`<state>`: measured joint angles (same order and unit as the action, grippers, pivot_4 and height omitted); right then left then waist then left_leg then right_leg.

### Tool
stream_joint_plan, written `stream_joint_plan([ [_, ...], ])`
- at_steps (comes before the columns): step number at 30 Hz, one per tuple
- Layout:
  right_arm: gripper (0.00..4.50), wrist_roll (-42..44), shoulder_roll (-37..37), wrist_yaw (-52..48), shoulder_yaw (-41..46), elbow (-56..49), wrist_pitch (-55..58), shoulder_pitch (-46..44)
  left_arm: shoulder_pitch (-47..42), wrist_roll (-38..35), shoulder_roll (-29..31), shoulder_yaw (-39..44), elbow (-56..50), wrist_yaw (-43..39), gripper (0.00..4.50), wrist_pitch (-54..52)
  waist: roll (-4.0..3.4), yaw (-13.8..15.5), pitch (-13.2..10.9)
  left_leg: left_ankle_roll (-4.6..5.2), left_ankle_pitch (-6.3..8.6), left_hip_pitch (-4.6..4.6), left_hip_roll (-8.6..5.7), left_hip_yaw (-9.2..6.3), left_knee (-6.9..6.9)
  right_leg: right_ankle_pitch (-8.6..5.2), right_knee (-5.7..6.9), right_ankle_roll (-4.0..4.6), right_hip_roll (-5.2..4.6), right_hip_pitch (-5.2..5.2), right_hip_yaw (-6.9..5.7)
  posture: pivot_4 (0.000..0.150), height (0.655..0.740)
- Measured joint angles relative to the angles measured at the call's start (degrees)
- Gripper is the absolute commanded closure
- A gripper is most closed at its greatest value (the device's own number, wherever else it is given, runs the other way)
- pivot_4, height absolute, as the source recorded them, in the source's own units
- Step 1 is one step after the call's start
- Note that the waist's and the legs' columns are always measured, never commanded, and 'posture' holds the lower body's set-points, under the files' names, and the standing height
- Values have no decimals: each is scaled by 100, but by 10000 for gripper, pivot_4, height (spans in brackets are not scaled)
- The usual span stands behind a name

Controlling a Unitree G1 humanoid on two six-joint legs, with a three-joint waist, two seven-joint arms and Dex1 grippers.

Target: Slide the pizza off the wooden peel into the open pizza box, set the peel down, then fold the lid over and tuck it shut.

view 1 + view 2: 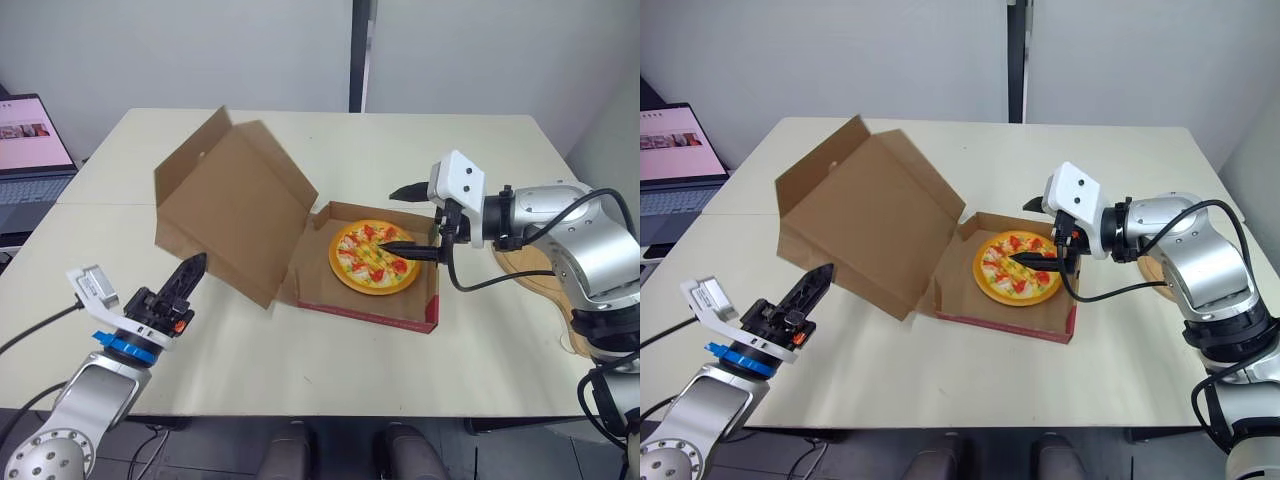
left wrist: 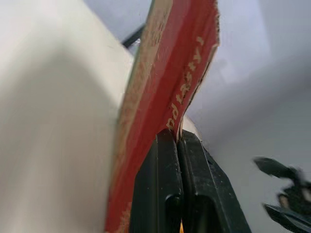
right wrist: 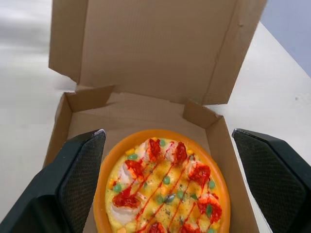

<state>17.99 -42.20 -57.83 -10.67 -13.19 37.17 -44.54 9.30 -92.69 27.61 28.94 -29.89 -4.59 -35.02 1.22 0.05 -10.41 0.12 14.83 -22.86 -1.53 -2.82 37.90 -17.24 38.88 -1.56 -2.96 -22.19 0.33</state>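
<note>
The pizza [image 1: 374, 257] lies inside the open cardboard box [image 1: 318, 290], on the right half of its base. Its lid [image 1: 230, 200] stands raised and leans to the left. My right gripper [image 1: 405, 220] hovers open just over the pizza's right side, one finger on each side of it in the right wrist view, where the pizza [image 3: 163, 187] sits below the lid [image 3: 155, 48]. The wooden peel [image 1: 535, 272] rests on the table under my right arm. My left gripper [image 1: 190, 272] is shut, low at the front left, its tips close to the lid's red outer face [image 2: 165, 87].
A laptop [image 1: 30, 150] stands open at the far left edge of the table. The cream table [image 1: 300, 370] has free room in front of the box and behind it. My right arm's cable hangs near the box's right wall.
</note>
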Motion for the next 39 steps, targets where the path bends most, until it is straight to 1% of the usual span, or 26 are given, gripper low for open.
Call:
stream_joint_plan([
  [8,0,-101,90,101,0,183,172,-12,-498,-409,560,-84,-271,-110,44746,-101,-1,-5,-1,0,0,-1,0,1,-4,0,0,0,0,-3,1,1500,7400],
  [12,0,-129,149,157,-13,234,210,-14,-605,-556,767,-167,-444,-161,44746,-123,-2,-7,-2,0,0,-1,0,1,-6,0,-1,0,1,-4,2,1500,7400],
  [15,5969,-258,225,256,-110,379,212,-74,-597,-541,858,-259,-488,-293,45000,-207,-2,-12,-2,0,0,-1,0,2,-5,0,-1,0,1,-4,2,1500,7400],
  [16,8904,-343,239,310,-152,498,209,-125,-592,-511,872,-283,-504,-352,45000,-214,-2,-13,-2,0,0,-1,0,3,-5,0,-1,0,1,-4,2,1500,7400],
  [19,20022,-684,241,445,-257,990,19,-296,-568,-407,883,-361,-512,-479,45000,-222,-2,-13,-3,0,0,-1,-1,3,-6,0,-2,0,1,-4,2,1500,7400],
  [20,23040,-820,242,468,-309,1183,-103,-378,-550,-377,886,-376,-513,-505,45000,-222,-3,-13,-3,0,0,-1,-1,4,-6,0,-2,0,1,-4,2,1500,7400],
  [21,27375,-973,246,495,-376,1421,-259,-484,-534,-347,894,-385,-514,-527,45000,-223,-3,-14,-3,0,0,0,-1,4,-6,0,-1,0,1,-5,3,1500,7400],
  [22,30490,-1076,259,512,-417,1642,-383,-584,-518,-308,904,-390,-516,-568,45000,-223,-3,-15,-4,0,0,-1,-1,4,-6,0,-1,0,1,-5,3,1500,7400],
  [23,34555,-1204,285,536,-438,1879,-541,-681,-490,-268,909,-387,-520,-615,45000,-224,-3,-15,-4,0,0,0,-1,4,-6,0,-1,0,1,-5,3,1500,7400],
  [25,42060,-1530,408,603,-589,2634,-988,-1002,-433,-197,910,-413,-528,-663,45000,-228,-3,-28,-4,0,0,1,-1,8,-6,0,-1,0,2,-5,6,1500,7400],
  [26,44489,-1739,485,690,-693,3079,-1269,-1173,-424,-151,910,-442,-536,-704,45000,-228,-3,-33,-4,0,-1,2,-1,9,-6,0,0,0,3,-4,6,1500,7400],
  [31,44489,-2730,998,1167,-1215,5690,-2804,-1924,-391,22,909,-505,-545,-845,45000,-223,-5,-46,-7,-2,-2,0,-1,11,-6,0,-1,1,4,-7,8,1500,7400],
  [34,44489,-3148,1268,1402,-1376,6972,-3478,-2287,-380,108,909,-511,-543,-875,45000,-220,-6,-40,-13,-20,-12,-2,-2,12,-6,0,-3,1,4,-8,10,1500,7400],
  [37,44489,-3512,1426,1661,-1462,7917,-3961,-2562,-374,161,909,-512,-543,-895,45000,-218,-6,-40,-13,-24,-14,-2,-2,12,-6,0,-3,1,4,-8,11,1500,7400],
  [39,44489,-3689,1485,1723,-1502,8306,-4182,-2656,-366,181,909,-512,-543,-909,45000,-218,-6,-45,-13,-24,-14,-2,-2,13,-7,0,-2,1,4,-8,11,1500,7400],
])
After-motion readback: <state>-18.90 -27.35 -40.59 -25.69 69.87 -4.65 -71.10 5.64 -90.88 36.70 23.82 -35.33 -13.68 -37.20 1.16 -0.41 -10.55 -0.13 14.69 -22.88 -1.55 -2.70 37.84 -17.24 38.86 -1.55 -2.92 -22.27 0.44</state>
